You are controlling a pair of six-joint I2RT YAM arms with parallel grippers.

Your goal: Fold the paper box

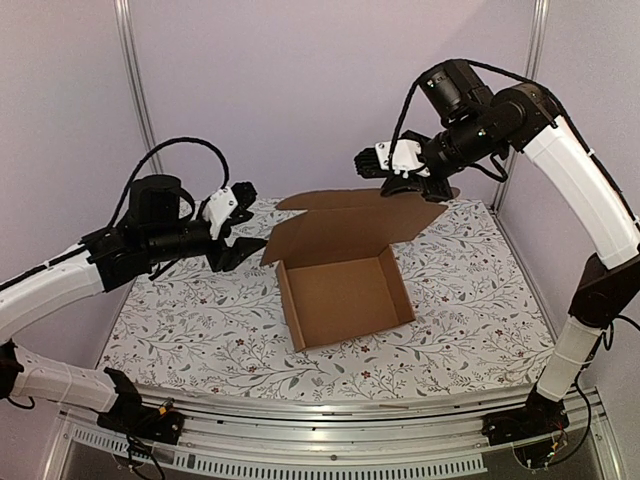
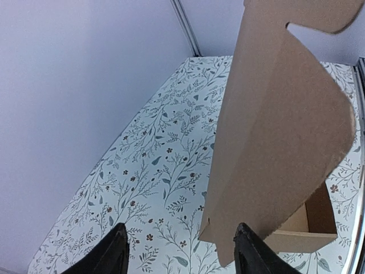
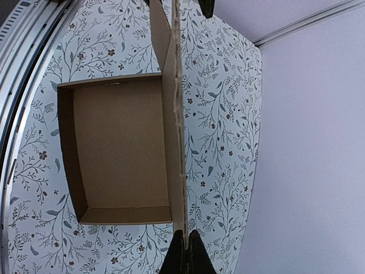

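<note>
Lid-closing seems the step: the box [image 1: 345, 300] sits mid-counter [image 1: 200, 320], its lid [image 1: 350, 225] raised at the far side, pinched by the clenched right gripper [image 3: 185, 254], left gripper [image 2: 179, 251] spread empty at its left edge; next, I'd guess, lower the lid nearward.

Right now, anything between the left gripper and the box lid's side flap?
Nothing visible. The left gripper is open right beside the side flap of the paper box, with only table below. The right gripper pinches the lid's edge, out of that path.
</note>
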